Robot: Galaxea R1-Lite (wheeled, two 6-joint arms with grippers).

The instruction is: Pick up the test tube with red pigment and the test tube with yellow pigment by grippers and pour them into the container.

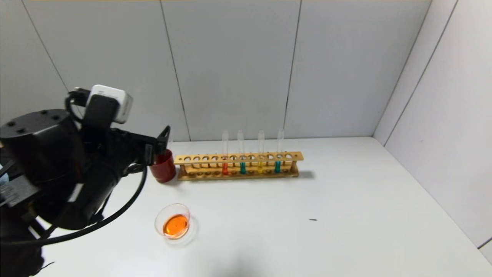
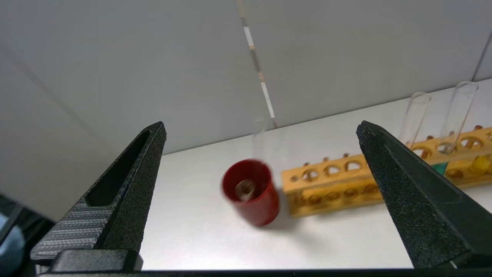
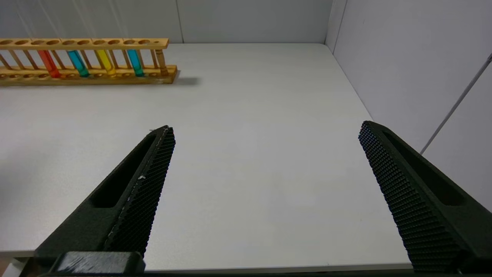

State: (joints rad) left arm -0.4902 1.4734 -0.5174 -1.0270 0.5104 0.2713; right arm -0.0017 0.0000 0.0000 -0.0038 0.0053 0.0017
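The test tube with red pigment point(image 1: 225, 168) point(image 3: 48, 63) and the test tube with yellow pigment point(image 1: 260, 167) point(image 3: 104, 61) stand upright in a wooden rack point(image 1: 238, 157), each with a teal-tipped tube to its right. The container point(image 1: 175, 223), a low clear glass dish near the front left, holds orange liquid. My left gripper point(image 1: 163, 140) point(image 2: 260, 124) hovers open just left of the rack, facing a dark red cup, with nothing between its fingers. In its wrist view my right gripper point(image 3: 266, 126) is open over bare table, far right of the rack; the head view does not show it.
The dark red cup point(image 1: 163, 167) point(image 2: 251, 196) stands against the rack's left end, with a clear empty tube point(image 2: 261, 140) upright in it. Grey walls close the table at the back and right. A small dark speck point(image 1: 313, 219) lies on the table.
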